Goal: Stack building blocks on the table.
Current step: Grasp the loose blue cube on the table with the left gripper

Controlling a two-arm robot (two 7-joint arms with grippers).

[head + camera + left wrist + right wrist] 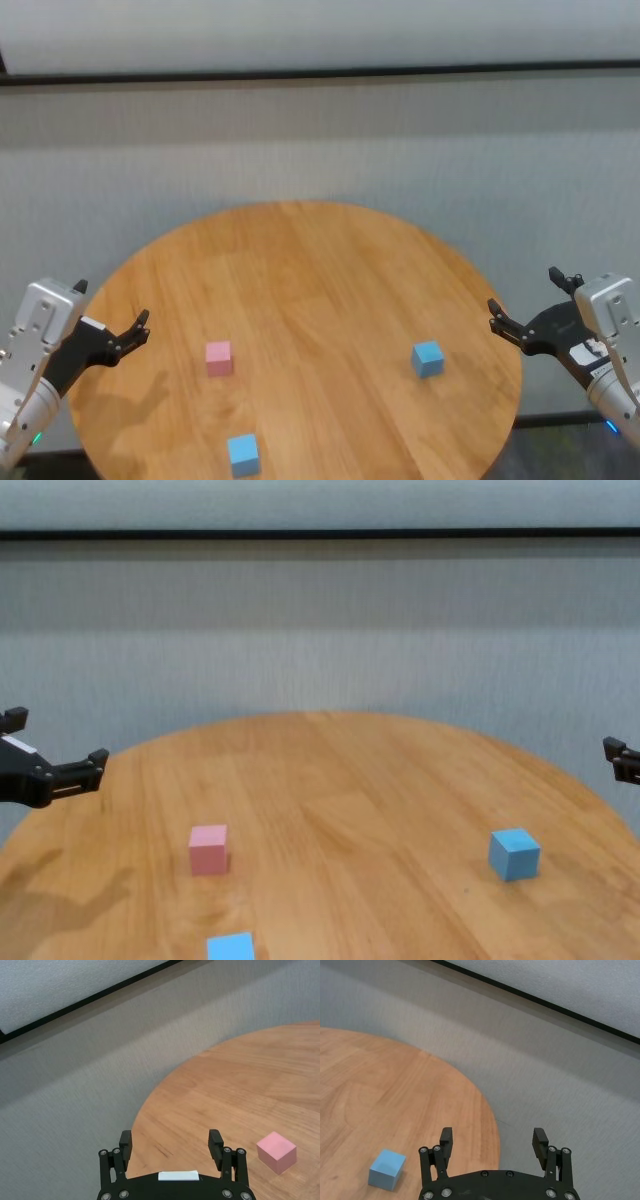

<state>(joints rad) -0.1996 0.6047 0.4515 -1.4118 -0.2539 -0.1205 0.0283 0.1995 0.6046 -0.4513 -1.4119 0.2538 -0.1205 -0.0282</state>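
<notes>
Stacking has not begun: both the left pincer and right pincer hover open at the table edge, so the left should drop squarely over the pink block just inward of its fingertips, jaws straddling flat faces.

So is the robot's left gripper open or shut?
Open. The left gripper has a wide gap between its fingers and nothing in it; the pink block sits apart on the table.

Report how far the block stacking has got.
Done: nothing; the pink block, the near blue block and the right blue block lie apart, each flat on the table. In hand: nothing; the left gripper and right gripper hover open and empty at the table's edges. Left: the whole stack.
</notes>
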